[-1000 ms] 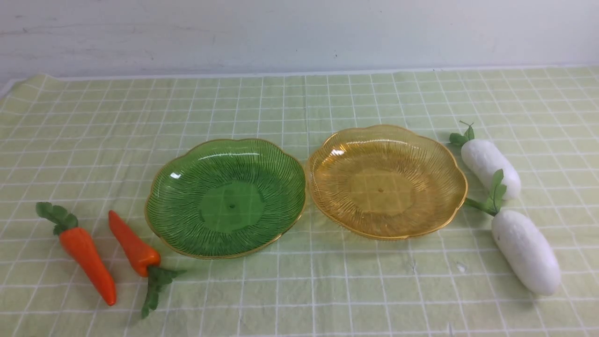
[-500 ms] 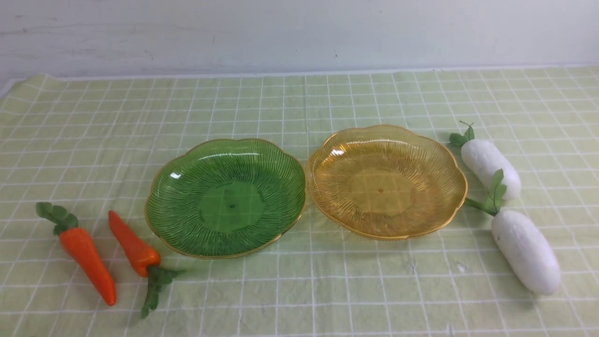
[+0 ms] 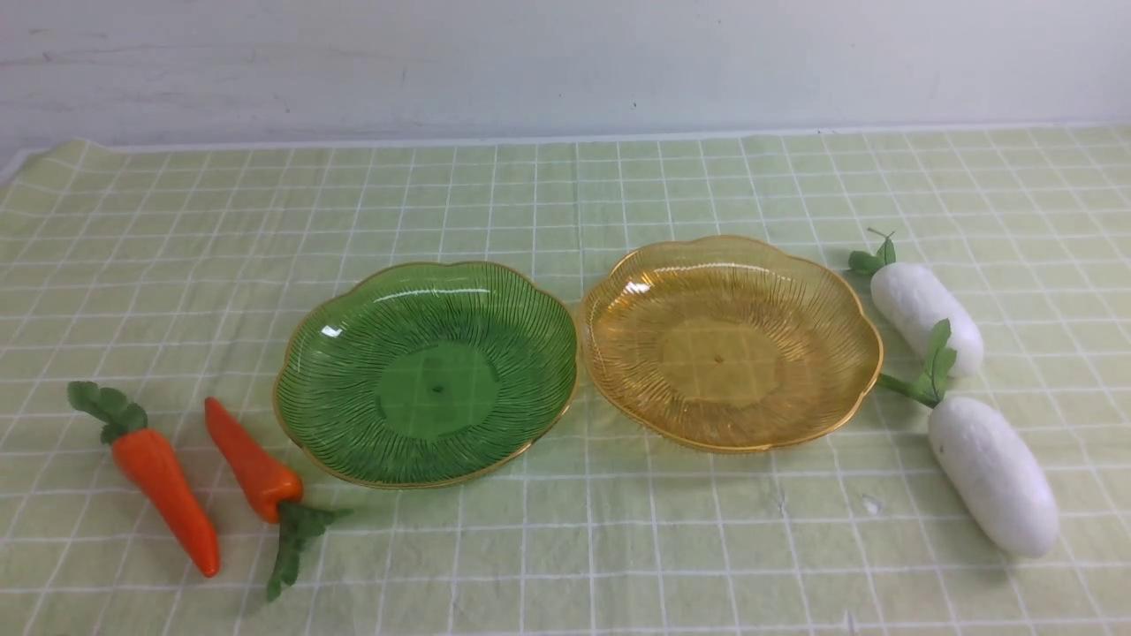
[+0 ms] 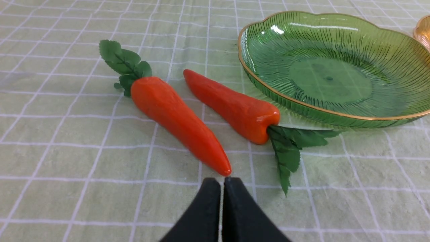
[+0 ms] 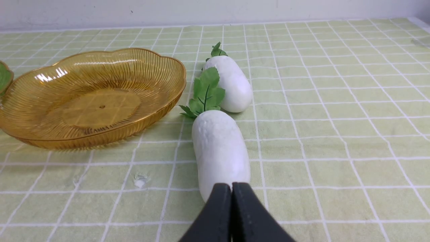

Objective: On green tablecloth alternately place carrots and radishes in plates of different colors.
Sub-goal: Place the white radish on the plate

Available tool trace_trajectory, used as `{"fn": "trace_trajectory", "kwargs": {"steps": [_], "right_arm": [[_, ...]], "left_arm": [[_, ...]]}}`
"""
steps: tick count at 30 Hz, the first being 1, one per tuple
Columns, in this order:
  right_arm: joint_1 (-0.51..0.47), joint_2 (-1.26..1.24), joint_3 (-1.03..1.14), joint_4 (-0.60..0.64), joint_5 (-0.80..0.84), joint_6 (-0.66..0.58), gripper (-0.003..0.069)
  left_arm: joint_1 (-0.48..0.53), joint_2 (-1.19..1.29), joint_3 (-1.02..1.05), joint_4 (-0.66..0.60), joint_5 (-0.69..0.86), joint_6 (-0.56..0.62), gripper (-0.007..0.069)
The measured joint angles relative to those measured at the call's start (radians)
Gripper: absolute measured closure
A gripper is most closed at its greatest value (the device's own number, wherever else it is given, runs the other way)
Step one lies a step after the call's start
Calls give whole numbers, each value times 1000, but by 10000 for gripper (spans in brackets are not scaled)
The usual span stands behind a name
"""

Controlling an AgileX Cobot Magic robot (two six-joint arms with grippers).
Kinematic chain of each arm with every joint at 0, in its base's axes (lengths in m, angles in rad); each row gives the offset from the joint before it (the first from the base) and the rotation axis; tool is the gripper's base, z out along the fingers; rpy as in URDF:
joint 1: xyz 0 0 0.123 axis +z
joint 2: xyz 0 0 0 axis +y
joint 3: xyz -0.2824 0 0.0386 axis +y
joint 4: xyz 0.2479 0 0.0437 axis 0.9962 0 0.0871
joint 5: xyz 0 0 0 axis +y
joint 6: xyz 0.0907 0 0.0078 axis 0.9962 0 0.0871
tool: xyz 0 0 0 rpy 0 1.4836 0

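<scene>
A green plate (image 3: 427, 373) and an amber-yellow plate (image 3: 730, 342) sit side by side, both empty, on the green tablecloth (image 3: 565, 194). Two orange carrots lie left of the green plate: one (image 3: 166, 477) with its leaves at the far end, one (image 3: 252, 461) with its leaves at the near end. Two white radishes lie right of the amber plate, one farther (image 3: 925, 305), one nearer (image 3: 991, 473). My left gripper (image 4: 222, 183) is shut and empty, just short of the tip of a carrot (image 4: 178, 121). My right gripper (image 5: 231, 188) is shut and empty, at the near end of a radish (image 5: 220, 149). Neither gripper shows in the front view.
A pale wall (image 3: 565, 62) runs along the table's far edge. A small white fleck (image 5: 138, 181) lies on the cloth near the amber plate (image 5: 90, 97). The green plate's rim (image 4: 268, 94) lies close to the second carrot (image 4: 235, 106).
</scene>
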Motion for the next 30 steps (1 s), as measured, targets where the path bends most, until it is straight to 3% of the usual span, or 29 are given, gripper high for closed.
{"fn": "trace_trajectory", "kwargs": {"steps": [12,17,20,23,30], "right_arm": [[0,0,0,16,-1,7,673],[0,0,6,429,2,164,673],[0,0,5,569,-4,177,673],[0,0,5,665,-12,179,673],[0,0,5,720,-36,136,673]], "left_arm": [[0,0,0,-22,-3,-13,629],[0,0,3,-454,-50,-289,629],[0,0,3,-644,-62,-376,629],[0,0,3,-755,-68,-399,629],[0,0,1,-847,-178,-399,629]]}}
